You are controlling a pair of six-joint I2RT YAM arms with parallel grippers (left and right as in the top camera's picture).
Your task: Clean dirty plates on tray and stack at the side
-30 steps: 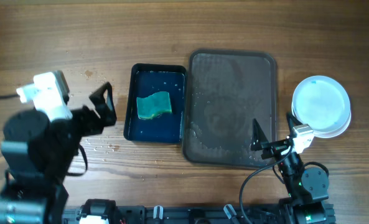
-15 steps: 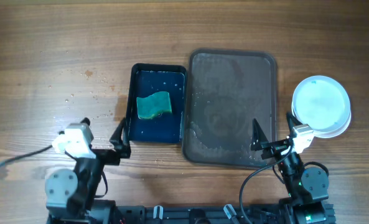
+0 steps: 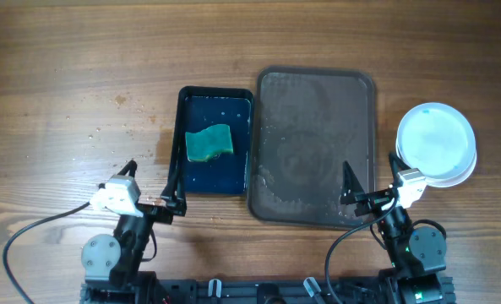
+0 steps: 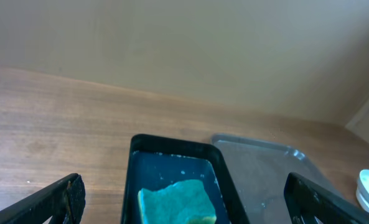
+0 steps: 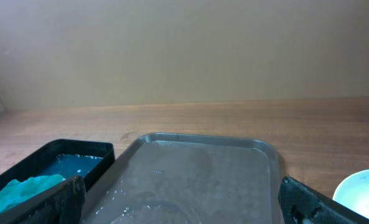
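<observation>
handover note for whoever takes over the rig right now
Left gripper: open, empty, near the basin's front corner.
Right gripper: open, empty, at the tray's front right corner.
Tray: wet, no plates on it.
Plates: stacked on the table right of the tray.
Sponge: in the basin.
Done: tray cleared, plates stacked. Left: apparently nothing; count in the stack unclear.

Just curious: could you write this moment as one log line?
plates: stacked right of tray | tray: bare, wet | left gripper: open, empty | right gripper: open, empty
</observation>
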